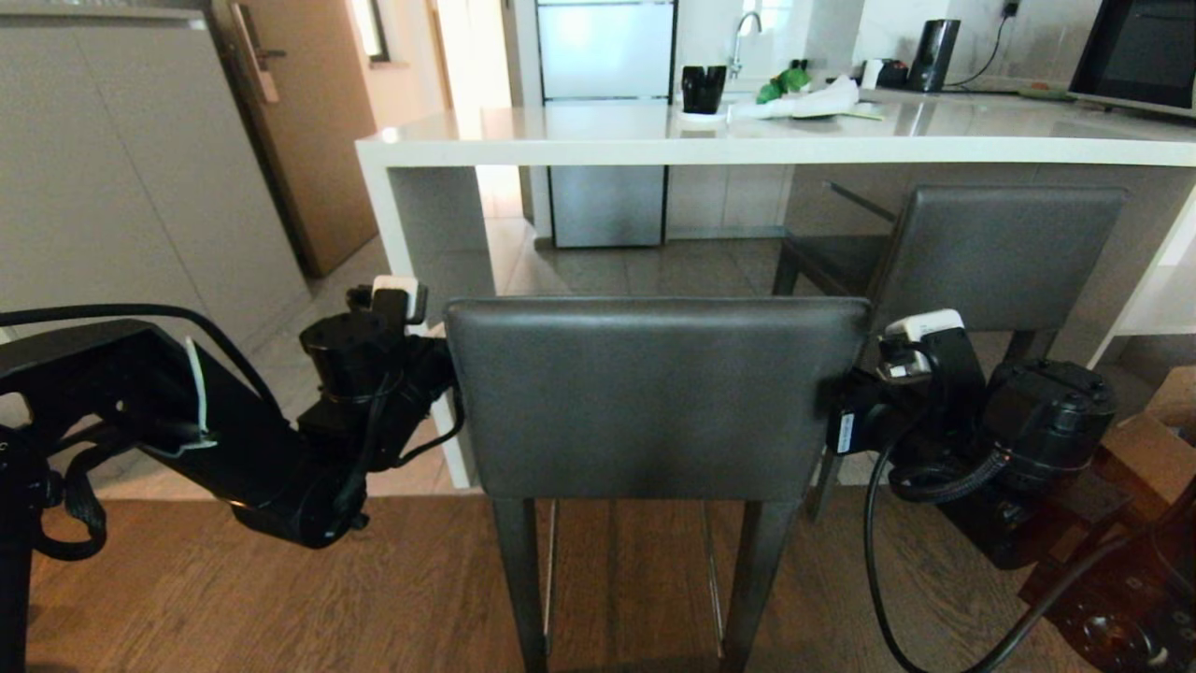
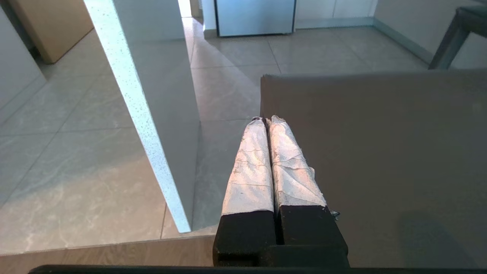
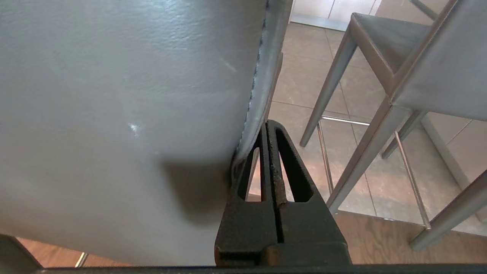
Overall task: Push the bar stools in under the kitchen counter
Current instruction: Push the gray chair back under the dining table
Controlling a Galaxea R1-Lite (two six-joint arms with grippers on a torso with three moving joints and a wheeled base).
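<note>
The nearer bar stool (image 1: 654, 397) stands on the wood floor (image 1: 280, 598) just short of the kitchen counter (image 1: 747, 140), its dark grey backrest squarely facing the robot and its seat not yet under the white slab. The second bar stool (image 1: 990, 252) sits further in to the right, its seat already reaching below the counter's edge.

Both arms flank the near backrest, which looks like a brace for a straight push that keeps the stool from swivelling. The left gripper (image 1: 439, 360) meets the backrest's left edge, with the white side panel (image 1: 392, 234) of the counter close beside it; the right gripper (image 1: 841, 411) presses at the right edge.

The head view hides the fingertips behind the leather, so the wrist cameras settle it. From the left wrist, the white-wrapped fingers (image 2: 251, 167) lie pressed together with nothing between them, tips right at the backrest's corner, and the speckled edge of the side panel shows how narrow the gap on that side is. From the right wrist, the black fingers (image 3: 274, 160) are likewise together, nosed against the stitched seam of the backrest. That view alone shows the second stool's chrome footrest bars (image 3: 342, 120) and tapered legs on the tiled floor (image 3: 296, 87).
</note>
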